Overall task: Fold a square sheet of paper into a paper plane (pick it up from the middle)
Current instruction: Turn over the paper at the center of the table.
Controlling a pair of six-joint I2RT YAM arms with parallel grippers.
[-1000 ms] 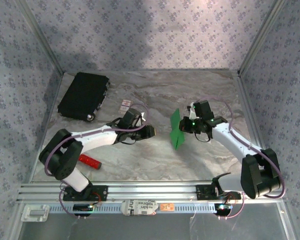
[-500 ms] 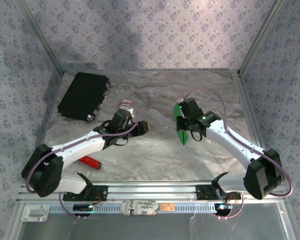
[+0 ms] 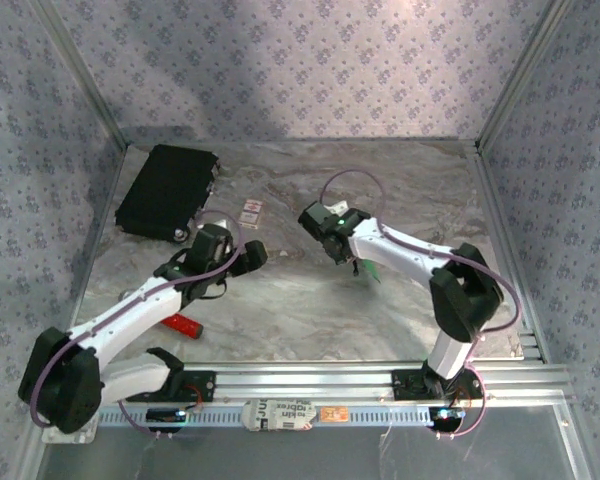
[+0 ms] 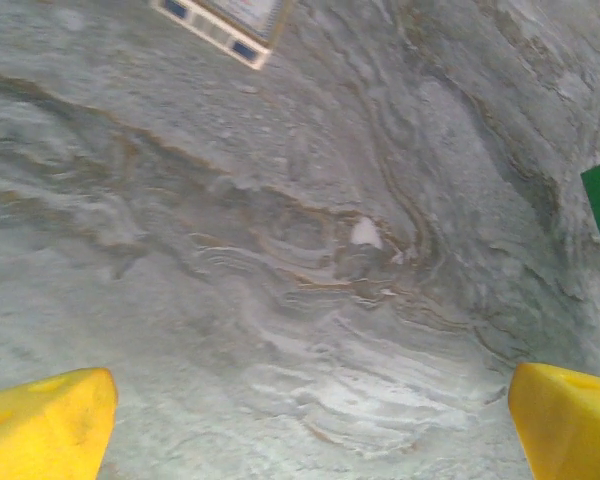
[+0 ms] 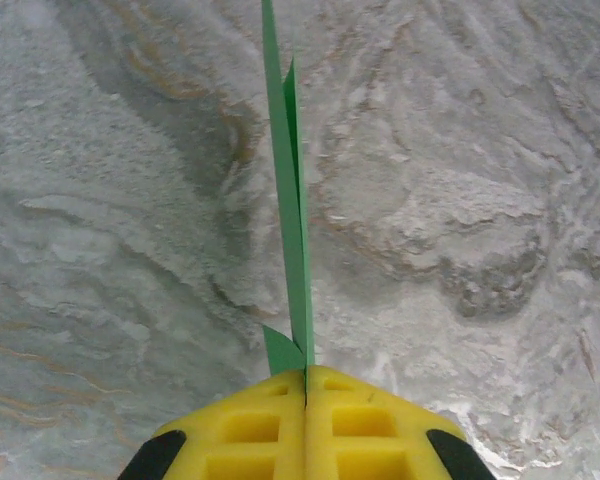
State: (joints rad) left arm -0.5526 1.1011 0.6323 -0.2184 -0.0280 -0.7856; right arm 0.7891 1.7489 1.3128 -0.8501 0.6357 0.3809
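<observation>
Currently, right gripper (image 5: 305,372): yellow fingers (image 5: 250,425) pressed together on the folded bright green paper sheet (image 5: 292,200), held edge-on above the grey marbled tabletop (image 5: 480,200).
Left gripper (image 4: 310,420): yellow fingers spread wide, empty; that paper at its camera's right edge.
Top view: black rectangular case (image 3: 167,190), small white red-marked card (image 3: 251,209), red bar-shaped tool (image 3: 183,323).

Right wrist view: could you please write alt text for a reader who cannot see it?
The right gripper, its yellow fingers shut, pinches a folded green paper seen edge-on; the paper runs as a thin strip up the frame over a grey marbled table.
</observation>
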